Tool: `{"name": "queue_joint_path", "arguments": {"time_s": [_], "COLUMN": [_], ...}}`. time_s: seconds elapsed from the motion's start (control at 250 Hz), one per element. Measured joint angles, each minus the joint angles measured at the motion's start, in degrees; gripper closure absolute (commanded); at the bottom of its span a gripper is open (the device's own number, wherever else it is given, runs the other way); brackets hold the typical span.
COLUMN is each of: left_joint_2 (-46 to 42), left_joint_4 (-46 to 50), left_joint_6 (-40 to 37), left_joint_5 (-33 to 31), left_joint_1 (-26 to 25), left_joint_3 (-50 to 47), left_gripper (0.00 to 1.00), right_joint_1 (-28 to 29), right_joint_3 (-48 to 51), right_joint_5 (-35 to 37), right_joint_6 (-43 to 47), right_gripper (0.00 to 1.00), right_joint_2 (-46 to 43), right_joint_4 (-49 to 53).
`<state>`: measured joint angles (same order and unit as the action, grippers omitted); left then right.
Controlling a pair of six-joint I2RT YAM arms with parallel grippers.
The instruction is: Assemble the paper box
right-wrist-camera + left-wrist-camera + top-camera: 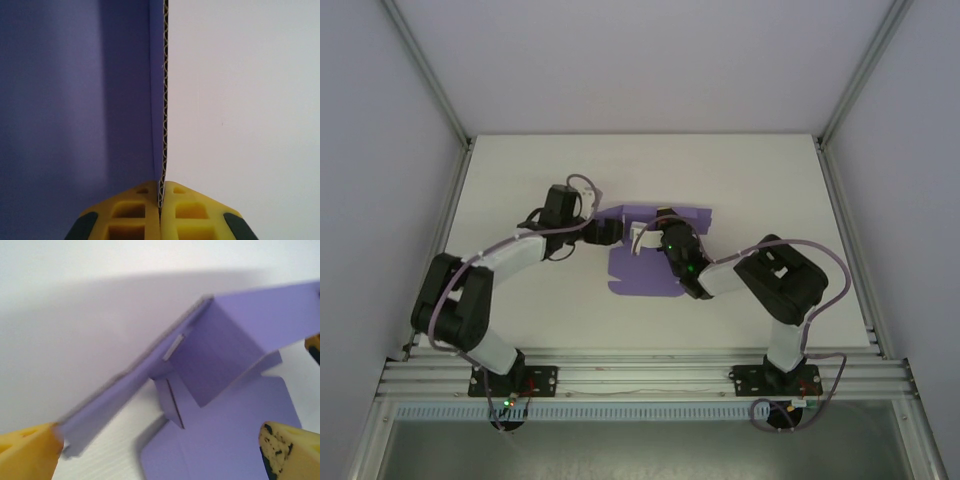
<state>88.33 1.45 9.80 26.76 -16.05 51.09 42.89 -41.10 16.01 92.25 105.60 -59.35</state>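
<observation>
Right wrist: right gripper (161, 194) clamps corrugated edge of paper box (75, 100).

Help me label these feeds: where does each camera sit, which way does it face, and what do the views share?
Top external: above and behind the arms, looking down at the table; both arms show, with the left gripper and right gripper at the box.
Left wrist: looks along its open fingers at the box's raised flap.
Right wrist: looks along its fingers, shut on a box edge.
Shared: all three show the box.
</observation>
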Motion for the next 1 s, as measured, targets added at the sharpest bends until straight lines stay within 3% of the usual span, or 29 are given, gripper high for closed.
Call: {"name": "queue_joint_path", "arguments": {"time_s": [0.08, 0.18, 0.324, 0.488, 0.735, 0.999], "left_joint_2": [-2.4, -3.4, 1.7, 9.2, 7.2, 6.2], "left_joint_4": [1.7, 2.9, 4.7, 4.0, -1.3, -12.2], "left_joint_6": [0.6, 2.8, 4.3, 3.2, -0.2, -0.2], "left_joint_5": [-4.8, -8.7, -10.9, -4.5, -0.1, 0.9], "left_joint_1": [2.1, 8.5, 13.7, 11.6, 2.2, 0.8], "left_joint_3": [0.9, 1.6, 5.5, 8.1, 3.3, -6.1], "left_gripper": [0.0, 0.0, 0.0, 0.04, 0.12, 0.14], "right_joint_1": [-0.1, -0.3, -0.3, -0.3, -0.4, -0.3], "right_joint_3": [0.0, 0.0, 0.0, 0.0, 0.0, 0.0], "right_joint_5": [-0.4, -0.8, -1.1, -1.1, -1.1, -1.2], "right_joint_6": [0.2, 0.4, 0.4, 0.4, 1.3, 2.7], "right_gripper": [1.0, 1.0, 1.0, 1.0, 1.0, 1.0], "right_joint_2": [0.0, 0.0, 0.0, 0.0, 0.0, 0.0], "right_joint_4": [0.0, 0.0, 0.1, 0.2, 0.3, 0.6]}}
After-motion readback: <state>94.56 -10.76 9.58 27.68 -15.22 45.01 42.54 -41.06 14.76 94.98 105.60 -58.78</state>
